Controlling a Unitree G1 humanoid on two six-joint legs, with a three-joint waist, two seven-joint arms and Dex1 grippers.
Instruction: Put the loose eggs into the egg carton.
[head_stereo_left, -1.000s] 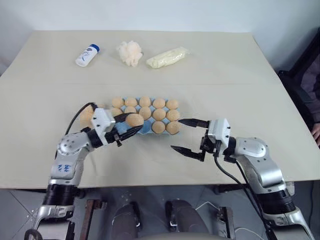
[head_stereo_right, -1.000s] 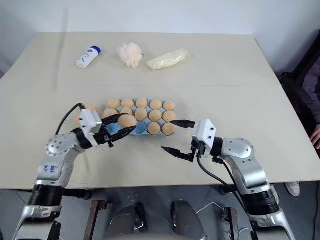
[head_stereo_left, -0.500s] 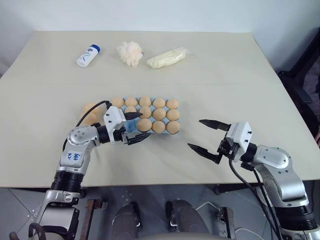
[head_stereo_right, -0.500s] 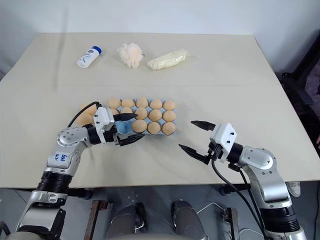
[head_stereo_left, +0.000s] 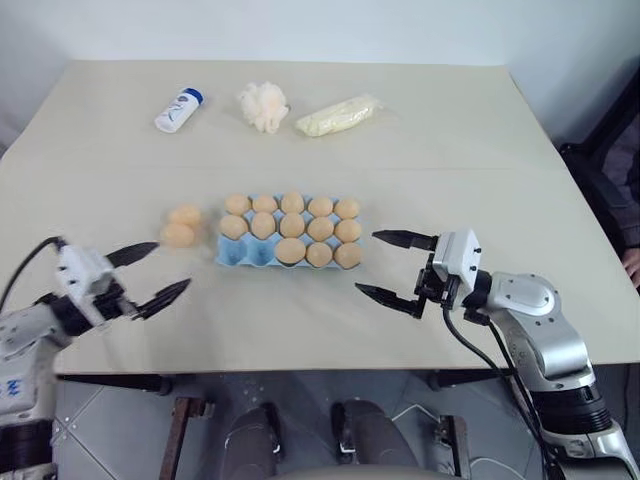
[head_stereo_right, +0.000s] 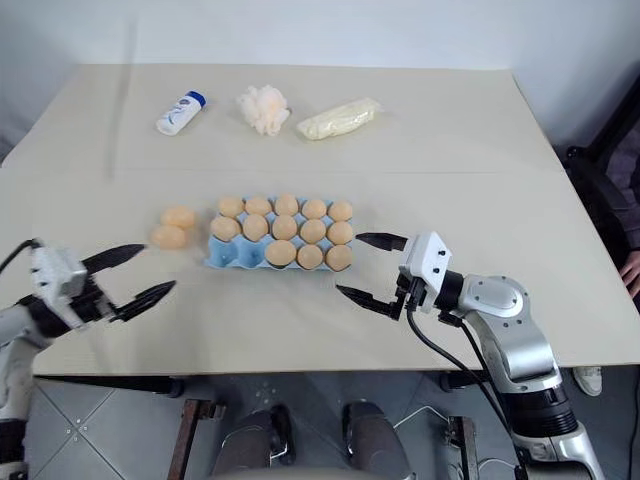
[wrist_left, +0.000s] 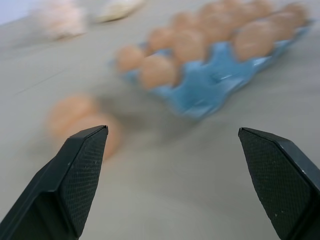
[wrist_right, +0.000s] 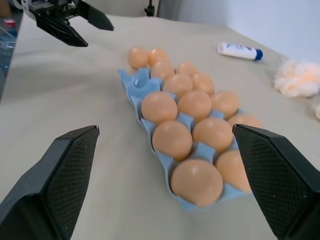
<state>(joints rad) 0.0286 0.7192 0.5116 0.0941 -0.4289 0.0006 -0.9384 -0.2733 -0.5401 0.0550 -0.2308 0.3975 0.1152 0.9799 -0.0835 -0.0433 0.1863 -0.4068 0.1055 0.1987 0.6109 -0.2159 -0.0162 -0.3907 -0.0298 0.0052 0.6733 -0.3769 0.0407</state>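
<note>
The light-blue egg carton (head_stereo_left: 240, 256) lies at the middle of the table. It holds several pale orange eggs, and the two front-left cups are bare. Two loose eggs (head_stereo_left: 185, 214) (head_stereo_left: 177, 236) rest side by side on the table just left of it; they appear blurred in the left wrist view (wrist_left: 75, 117). My left gripper (head_stereo_left: 170, 266) hovers open and empty near the front left edge, a little nearer than the loose eggs. My right gripper (head_stereo_left: 367, 263) stands open and empty just right of the carton's front right corner, pointing at it.
Along the far side of the table lie a white bottle with a blue cap (head_stereo_left: 178, 110), a fluffy cream puff ball (head_stereo_left: 263, 105) and a pale yellow wrapped packet (head_stereo_left: 338, 115). The table's front edge runs just under both grippers.
My left gripper set an egg into the carton's front row, opened, and swung back to the left, away from the carton. The right gripper drifted right and came back, still open.
</note>
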